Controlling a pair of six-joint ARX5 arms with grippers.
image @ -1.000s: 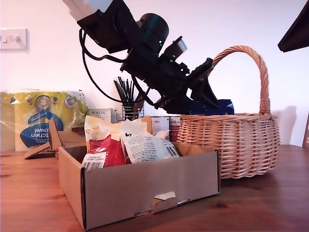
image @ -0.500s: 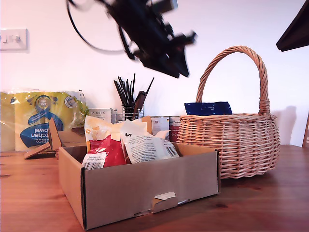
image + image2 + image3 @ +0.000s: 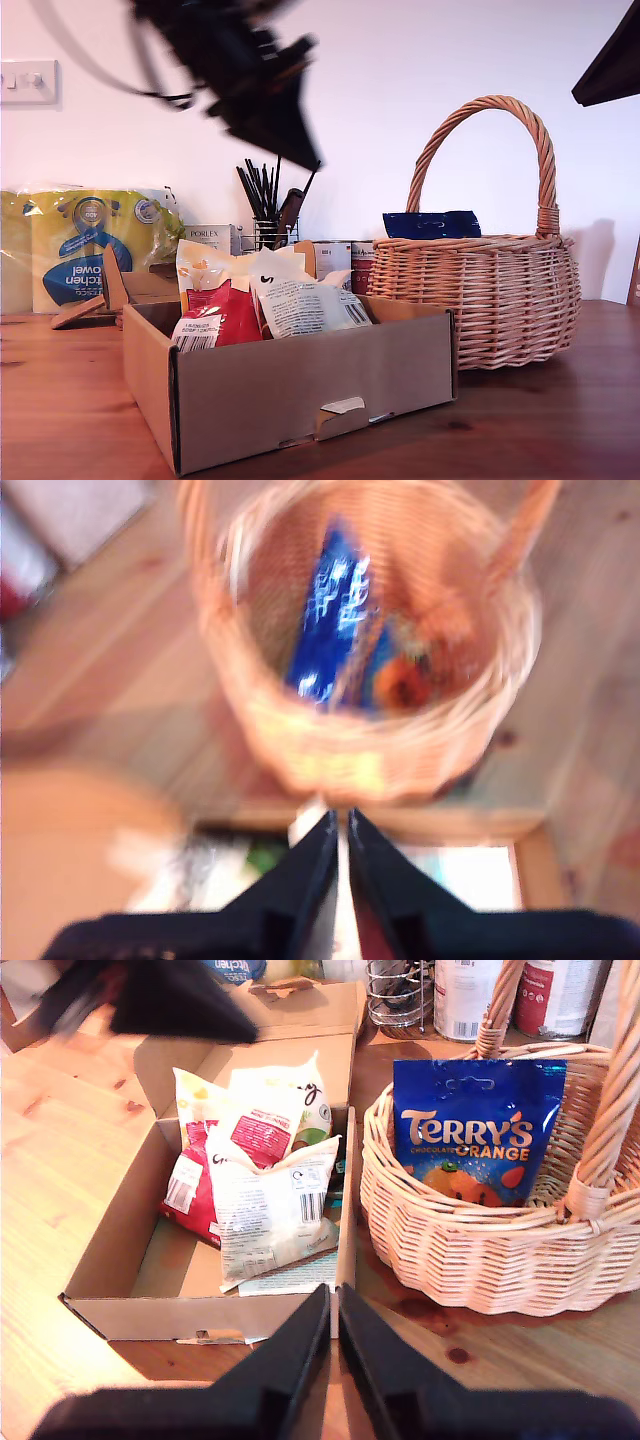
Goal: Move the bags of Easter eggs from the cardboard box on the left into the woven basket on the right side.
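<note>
Terry's Chocolate Orange bag [image 3: 462, 1130] is in the woven basket [image 3: 480, 300], standing upright against the wall under the handle; its blue top edge shows above the rim in the exterior view [image 3: 430, 224]. In our first wrist view it's a blurred blue patch inside the basket [image 3: 330, 610].

The other bags sit in the cardboard box [image 3: 300, 395], leaning together: red bag [image 3: 215, 318] toward the exterior view's left, white bag with barcode [image 3: 310, 305] beside and partly over it, and a cream-yellow one [image 3: 200, 265] behind. Second wrist view shows the white bag [image 3: 270, 1205] lying over the red one [image 3: 190, 1195], and a script-printed white-green bag [image 3: 290, 1100] at the back.

The box is at the exterior view's left of the basket, just beside it, both on the wooden worktop [image 3: 540, 420].

Our first tool [image 3: 340, 825] is high up, looking down on the basket and box; jaws nearly together, nothing between them. In the exterior view it's the blurred dark shape [image 3: 275, 125] above the box.

Our second tool [image 3: 333, 1305] is also up above the box's front edge, jaws almost closed, empty.

Behind: kitchen towel pack [image 3: 90, 245], Porlex carton [image 3: 210, 238], wire utensil holder [image 3: 272, 230], and tins [image 3: 470, 995].
</note>
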